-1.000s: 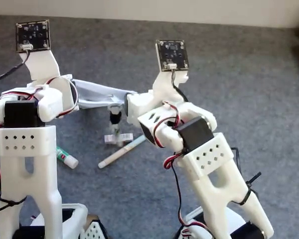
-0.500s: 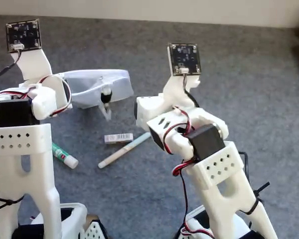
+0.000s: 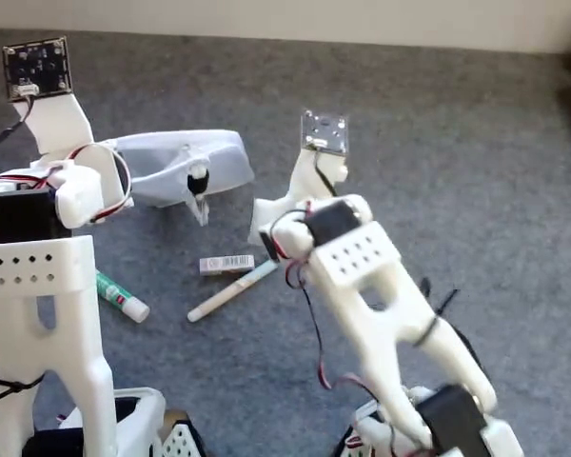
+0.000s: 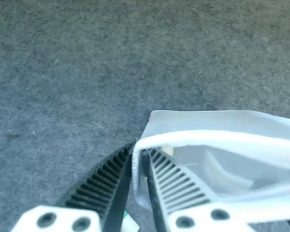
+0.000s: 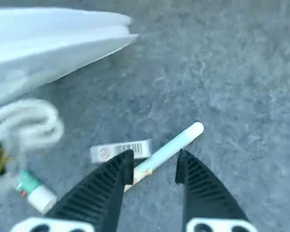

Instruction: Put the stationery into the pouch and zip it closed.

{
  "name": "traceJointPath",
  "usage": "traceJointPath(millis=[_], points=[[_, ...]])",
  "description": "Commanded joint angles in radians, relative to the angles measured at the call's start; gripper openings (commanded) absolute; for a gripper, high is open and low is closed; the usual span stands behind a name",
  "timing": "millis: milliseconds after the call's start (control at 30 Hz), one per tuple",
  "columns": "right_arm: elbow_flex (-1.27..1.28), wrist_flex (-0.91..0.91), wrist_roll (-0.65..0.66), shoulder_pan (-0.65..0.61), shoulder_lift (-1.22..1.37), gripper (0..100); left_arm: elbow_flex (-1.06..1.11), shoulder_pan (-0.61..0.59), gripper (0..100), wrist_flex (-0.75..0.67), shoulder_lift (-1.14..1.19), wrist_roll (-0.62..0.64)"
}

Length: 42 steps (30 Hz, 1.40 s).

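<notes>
Where right end effector (image 5: 155,155) hovers spread, pen (image 5: 169,148) beneath, pouch (image 5: 53,43) near

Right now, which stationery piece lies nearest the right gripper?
The pale pen, lined up between the open jaws; the barcoded eraser and glue stick lie outside them.

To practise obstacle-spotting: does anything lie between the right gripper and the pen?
Nothing visible does. The right gripper hangs open above the pen, fingers either side of it. The eraser lies close beside the pen, not over it.
</notes>
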Motion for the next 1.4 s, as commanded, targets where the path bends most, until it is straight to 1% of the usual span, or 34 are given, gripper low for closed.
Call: traceJointPath(millis=[0, 167, 467, 700, 833, 1000, 1133, 1367], points=[[-0.008, -0.07, -0.049, 0.042, 0.093, 13.9, 0.039, -0.007, 1, 0.002, 0.036, 0.014], [-0.027, -0.081, -0.092, 0.054, 0.229, 13.9, 0.039, -0.007, 1, 0.0, 0.036, 0.014], [-0.163, -0.079, -0.092, 0.056, 0.435, 13.9, 0.039, -0.007, 1, 0.0, 0.036, 0.014], [-0.232, -0.079, -0.092, 0.059, 0.533, 13.8, 0.039, -0.007, 1, 0.0, 0.036, 0.014], [-0.232, -0.077, -0.087, 0.053, 0.555, 12.3, 0.039, -0.007, 1, 0.0, 0.036, 0.014], [-0.232, -0.076, -0.084, 0.056, 0.55, 0.1, 0.039, -0.007, 1, 0.0, 0.036, 0.014], [-0.246, -0.031, -0.083, 0.056, 0.544, 0.5, 0.039, -0.007, 1, 0.0, 0.036, 0.012], [-0.343, 0.134, -0.074, 0.061, 0.443, 0.5, 0.039, -0.007, 1, 0.0, 0.036, 0.012]])
